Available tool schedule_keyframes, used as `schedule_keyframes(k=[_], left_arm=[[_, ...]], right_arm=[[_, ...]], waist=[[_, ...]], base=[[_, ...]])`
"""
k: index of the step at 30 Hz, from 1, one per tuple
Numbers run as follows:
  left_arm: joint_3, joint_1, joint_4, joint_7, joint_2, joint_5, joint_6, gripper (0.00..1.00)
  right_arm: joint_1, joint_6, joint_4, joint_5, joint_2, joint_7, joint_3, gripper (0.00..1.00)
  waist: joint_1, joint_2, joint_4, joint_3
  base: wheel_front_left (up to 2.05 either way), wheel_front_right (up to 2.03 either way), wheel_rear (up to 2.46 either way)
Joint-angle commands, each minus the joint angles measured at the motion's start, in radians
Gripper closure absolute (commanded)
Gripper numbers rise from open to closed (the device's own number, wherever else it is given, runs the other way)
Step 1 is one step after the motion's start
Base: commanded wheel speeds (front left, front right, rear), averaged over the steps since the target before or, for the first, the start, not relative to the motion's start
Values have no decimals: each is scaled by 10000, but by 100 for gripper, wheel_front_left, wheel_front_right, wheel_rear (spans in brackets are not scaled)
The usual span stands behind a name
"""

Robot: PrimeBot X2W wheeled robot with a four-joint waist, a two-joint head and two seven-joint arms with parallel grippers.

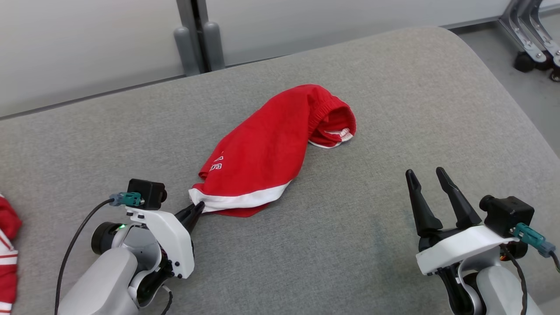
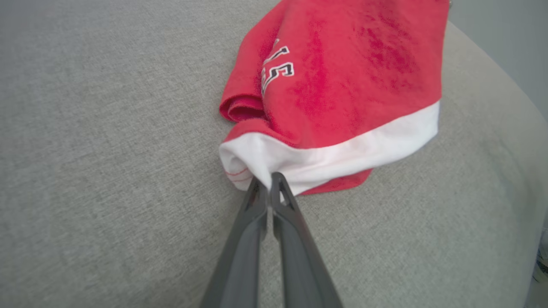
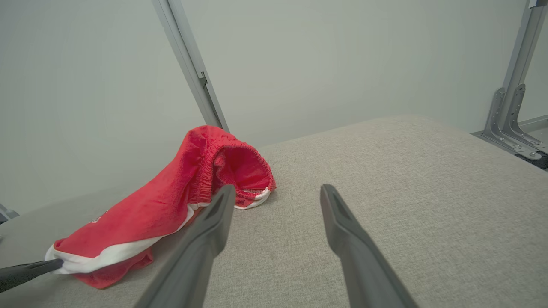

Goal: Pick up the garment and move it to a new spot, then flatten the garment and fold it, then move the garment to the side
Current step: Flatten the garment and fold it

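The garment (image 1: 271, 148) is a pair of red shorts with a white hem band and white lettering, lying crumpled on the grey cushioned surface (image 1: 350, 245). Its elastic waist opening faces the far right. My left gripper (image 1: 199, 208) is shut on the white hem corner at the garment's near left end; the left wrist view shows the gripper (image 2: 269, 179) with both fingers pressed together on the white band of the garment (image 2: 342, 85). My right gripper (image 1: 425, 171) stands open at the lower right, apart from the garment (image 3: 171, 205), with nothing between its fingers (image 3: 214, 214).
Another red and white cloth (image 1: 8, 253) lies at the left edge of the surface. A grey post (image 1: 197, 35) and pale wall stand behind it. A metal stand on wheels (image 1: 536, 39) is on the floor at the far right, beyond the cushion's rounded corner.
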State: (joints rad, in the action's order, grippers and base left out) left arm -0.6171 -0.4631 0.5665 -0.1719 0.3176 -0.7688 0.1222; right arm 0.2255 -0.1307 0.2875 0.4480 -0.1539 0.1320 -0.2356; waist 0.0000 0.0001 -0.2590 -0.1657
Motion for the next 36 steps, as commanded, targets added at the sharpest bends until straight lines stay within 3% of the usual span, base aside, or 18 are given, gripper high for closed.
schedule_keyframes(k=[1,8,19,20,21,22,36], left_arm=[[37,-116,-15,133,25,-127,53,100],[233,617,-690,289,281,-451,-120,100],[573,2355,-2368,106,1098,-774,-1131,100],[577,2502,-2497,166,1130,-751,-1198,69],[579,2621,-2597,221,1148,-716,-1277,12],[602,2717,-2719,354,1150,-685,-1332,0],[1470,3792,-4431,2783,1311,-5,-2518,0]], right_arm=[[-53,0,51,42,-41,45,42,0],[-297,0,95,82,-229,-121,142,0],[-644,0,-39,265,-599,-934,84,0],[-667,0,-59,284,-630,-1014,88,0],[-699,0,-80,310,-652,-1046,97,0],[-744,0,-102,325,-674,-1094,112,0],[-1115,0,-339,330,-650,-1320,197,0]], waist=[[0,-1,199,183],[0,-1,987,704],[0,-1,1767,964],[0,-1,1805,975],[0,-1,1837,988],[0,-1,1863,1002],[0,-1,2072,1136]], base=[[0,0,0],[0,0,0],[0,0,0],[0,0,0],[0,0,0],[0,0,0],[0,0,0]])
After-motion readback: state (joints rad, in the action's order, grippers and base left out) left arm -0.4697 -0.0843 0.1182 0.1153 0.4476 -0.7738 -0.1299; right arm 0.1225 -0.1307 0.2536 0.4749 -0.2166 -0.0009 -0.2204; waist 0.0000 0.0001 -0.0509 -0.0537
